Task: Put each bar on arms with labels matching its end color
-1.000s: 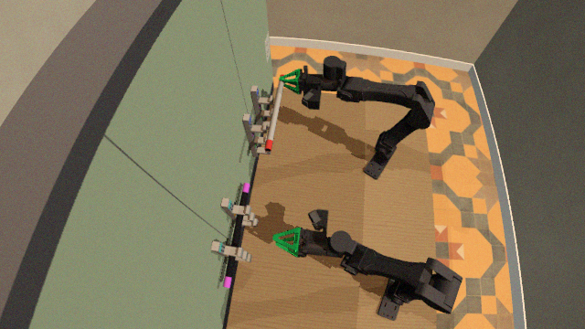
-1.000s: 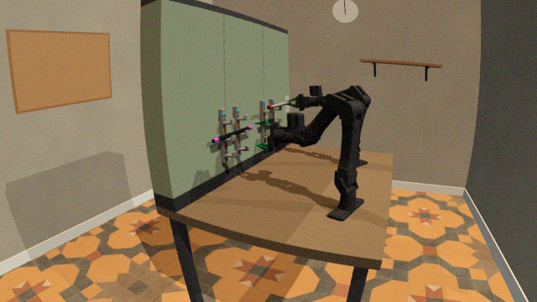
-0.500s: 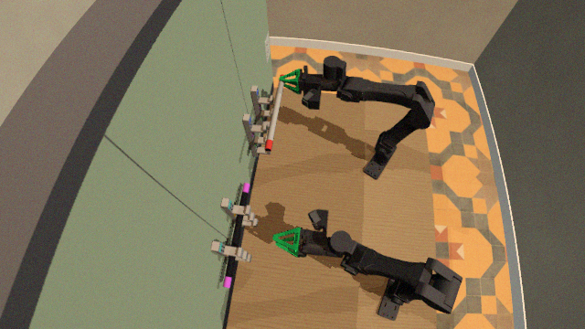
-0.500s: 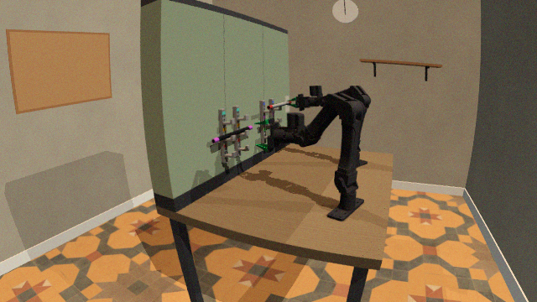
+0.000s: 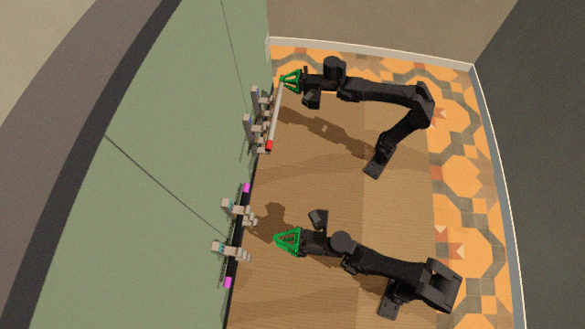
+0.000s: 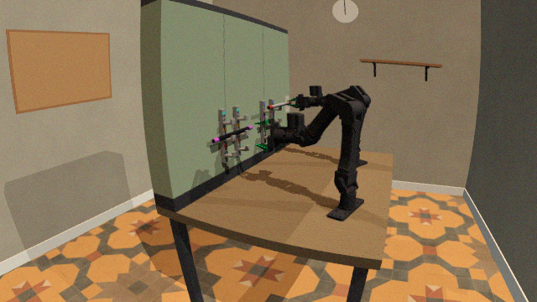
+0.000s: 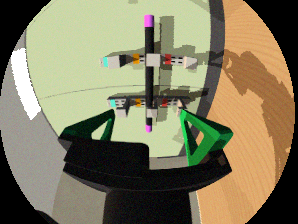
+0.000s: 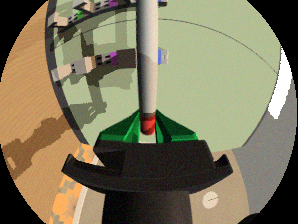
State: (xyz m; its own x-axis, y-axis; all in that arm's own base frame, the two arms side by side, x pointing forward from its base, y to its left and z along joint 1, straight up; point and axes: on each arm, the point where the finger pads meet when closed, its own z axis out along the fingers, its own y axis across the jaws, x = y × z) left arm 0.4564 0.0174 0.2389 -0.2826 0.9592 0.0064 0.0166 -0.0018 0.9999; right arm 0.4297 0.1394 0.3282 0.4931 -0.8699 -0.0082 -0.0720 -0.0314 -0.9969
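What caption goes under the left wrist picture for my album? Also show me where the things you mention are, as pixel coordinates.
Open green fingers before a black bar with magenta ends (image 7: 149, 80).

Looks like wood on the counter (image 5: 320, 192) (image 6: 268, 210), grained and matt; smooth, softly shaded metal on the pale bar (image 5: 276, 111) (image 8: 147, 60); matt, plastic-looking green on the fingers (image 5: 299, 81).

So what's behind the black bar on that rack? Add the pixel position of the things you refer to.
Behind the black bar (image 5: 236, 235) (image 6: 231, 135) (image 7: 149, 82) are two uprights (image 5: 215, 245) (image 6: 221, 119) (image 7: 177, 61) and a green panel (image 5: 137, 91) (image 6: 189, 84) (image 7: 75, 55). Orange labels (image 6: 238, 124) (image 7: 136, 59) show above it, red labels (image 6: 238, 143) (image 7: 168, 59) below. Whatever lies directly behind the bar is hidden.
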